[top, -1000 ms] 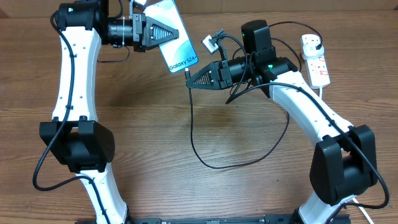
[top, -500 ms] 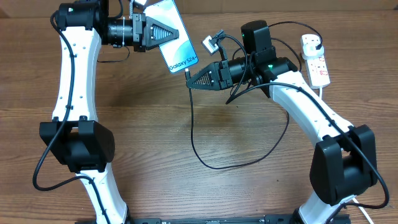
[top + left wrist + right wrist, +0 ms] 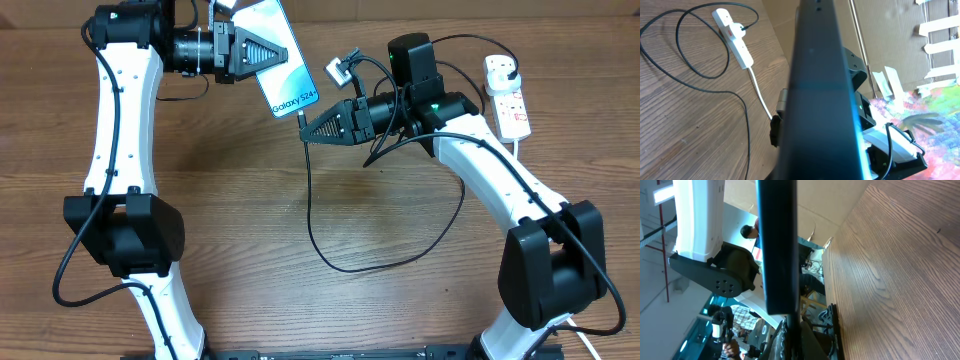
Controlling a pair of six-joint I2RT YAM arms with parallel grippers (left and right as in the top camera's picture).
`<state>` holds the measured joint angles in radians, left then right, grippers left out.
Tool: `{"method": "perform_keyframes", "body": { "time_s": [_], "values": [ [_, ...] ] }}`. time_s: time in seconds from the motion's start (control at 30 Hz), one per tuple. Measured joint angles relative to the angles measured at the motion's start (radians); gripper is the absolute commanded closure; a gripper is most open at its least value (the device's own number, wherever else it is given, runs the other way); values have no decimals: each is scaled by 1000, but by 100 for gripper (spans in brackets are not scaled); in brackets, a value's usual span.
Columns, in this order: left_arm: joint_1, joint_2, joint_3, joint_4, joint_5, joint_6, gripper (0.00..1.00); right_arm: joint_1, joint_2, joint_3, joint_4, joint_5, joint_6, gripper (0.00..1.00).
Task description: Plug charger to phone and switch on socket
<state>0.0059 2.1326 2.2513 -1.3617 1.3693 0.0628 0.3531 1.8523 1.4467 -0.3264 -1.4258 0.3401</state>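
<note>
My left gripper (image 3: pixel 285 55) is shut on the phone (image 3: pixel 296 90) and holds it above the table at the back, light blue screen up. My right gripper (image 3: pixel 305 127) is shut on the charger's connector tip (image 3: pixel 302 114), which touches the phone's lower end; I cannot tell if it is seated. The black charger cable (image 3: pixel 345 266) loops over the table to its plug (image 3: pixel 510 68) in the white socket strip (image 3: pixel 512 108) at the far right. The right wrist view shows the phone edge-on (image 3: pixel 777 245) with the connector (image 3: pixel 792 330) under it. The left wrist view shows the phone's dark edge (image 3: pixel 815 90) and the socket (image 3: pixel 732 37).
The strip's thick white cord (image 3: pixel 760 95) runs toward the front right. The slack cable loop lies on the wooden table (image 3: pixel 250 250) between the two arms. A cardboard wall (image 3: pixel 890 35) stands behind the table.
</note>
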Motion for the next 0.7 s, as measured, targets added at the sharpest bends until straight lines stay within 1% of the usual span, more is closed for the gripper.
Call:
{"method": "perform_keyframes", "body": {
  "time_s": [0.7],
  "values": [
    [0, 0, 0, 0, 0, 0, 96, 0, 0, 0, 12, -19, 0, 96]
  ]
}}
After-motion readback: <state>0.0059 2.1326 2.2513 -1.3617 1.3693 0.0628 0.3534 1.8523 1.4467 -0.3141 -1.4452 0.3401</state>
